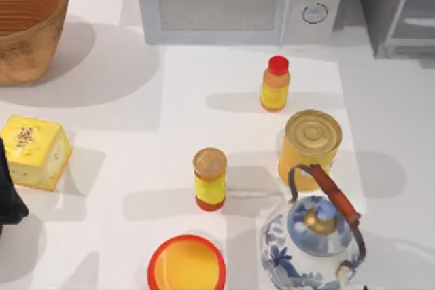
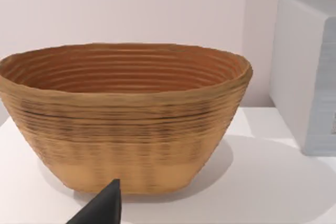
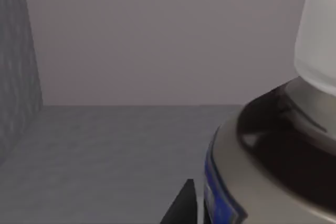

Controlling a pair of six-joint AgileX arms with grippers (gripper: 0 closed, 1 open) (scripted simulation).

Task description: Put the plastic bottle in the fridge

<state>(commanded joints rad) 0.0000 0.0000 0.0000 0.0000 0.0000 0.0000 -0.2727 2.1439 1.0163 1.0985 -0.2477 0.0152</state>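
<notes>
The plastic bottle [image 3: 273, 145] looms close in the right wrist view, with a white cap, a dark rounded shoulder and a blue-edged label. My right gripper [image 3: 210, 205] is shut on it, one dark fingertip [image 3: 181, 205] pressed against its side. Around them are the grey floor and wall of the fridge [image 3: 94, 150]. From above, the fridge [image 1: 394, 11] is the grey cabinet with a pale slanted door panel at the back right. My left arm [image 1: 8, 198] is parked at the table's left edge, its fingertip [image 2: 107, 205] in front of the basket.
A woven basket [image 1: 27, 22] stands back left and a white microwave [image 1: 238, 1] at the back. On the table are a red-capped orange bottle [image 1: 274, 84], a tan-lidded yellow bottle [image 1: 210, 179], a yellow can [image 1: 309, 142], a blue-and-white teapot [image 1: 314, 239], a red-rimmed bowl [image 1: 187, 264] and a yellow box [image 1: 34, 151].
</notes>
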